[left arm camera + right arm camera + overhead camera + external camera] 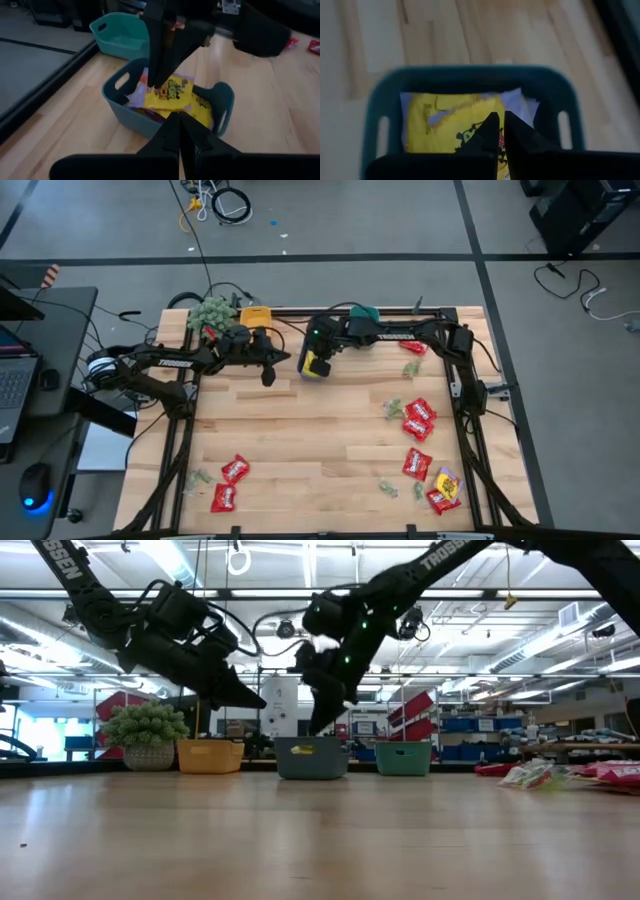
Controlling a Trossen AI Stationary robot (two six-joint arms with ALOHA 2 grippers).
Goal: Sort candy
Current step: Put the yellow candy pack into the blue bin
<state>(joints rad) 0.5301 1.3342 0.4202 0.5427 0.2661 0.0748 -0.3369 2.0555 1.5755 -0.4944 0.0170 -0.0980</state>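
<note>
R end effector (157, 87) shut | over blue bin (117, 107) | yellow candy (175, 97) inside

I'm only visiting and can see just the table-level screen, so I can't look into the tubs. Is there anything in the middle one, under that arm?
Observer: Yes. The blue bin holds a pile of yellow packets, up to about its rim.
Operator: Is the claw above it carrying one?
Observer: The right gripper points down with its fingers shut and its tips at the top packet. I cannot tell whether it pinches it.
Operator: Is there much left to sort?
Observer: From above, several red packets lie loose on the table's right side, and two more lie near its left front corner.
</note>
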